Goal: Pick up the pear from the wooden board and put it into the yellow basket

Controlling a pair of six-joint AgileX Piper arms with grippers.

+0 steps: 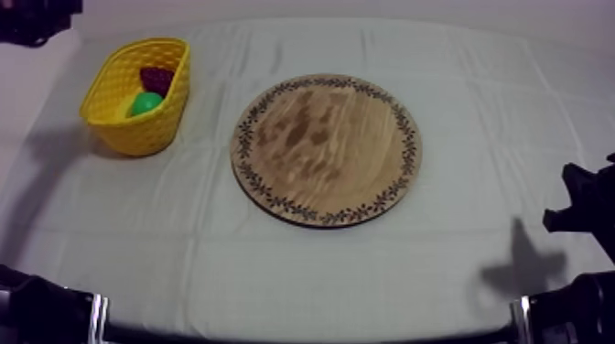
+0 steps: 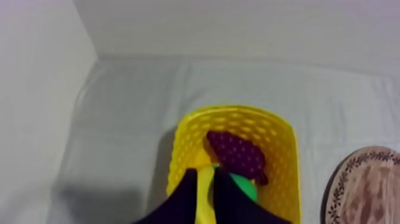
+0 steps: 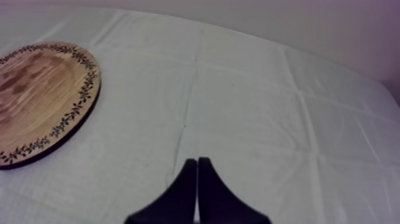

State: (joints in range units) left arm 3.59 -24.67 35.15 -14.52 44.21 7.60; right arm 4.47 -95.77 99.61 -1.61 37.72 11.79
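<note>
Pear (image 1: pixel 145 102) sits in yellow basket (image 1: pixel 108 91) beside grapes (image 1: pixel 157 79), off wooden board (image 1: pixel 325 151). Your left hand (image 2: pixel 206 199) hangs above basket, fingers slightly apart. Right hand (image 3: pixel 197 190) is pressed together. Pear probably light, hard, slick; you'd grip its belly.

The top camera looks down aslant over the whole bench (image 1: pixel 512 91). The left wrist camera sits close above the yellow basket (image 2: pixel 238 113); the right wrist camera faces low across the cloth (image 3: pixel 268 119). All share the wooden board (image 1: pixel 325 151).

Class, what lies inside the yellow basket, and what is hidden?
A bunch of grapes and a green pear lie in the yellow basket. The pear partly covers the grapes; anything beneath is hidden.
</note>
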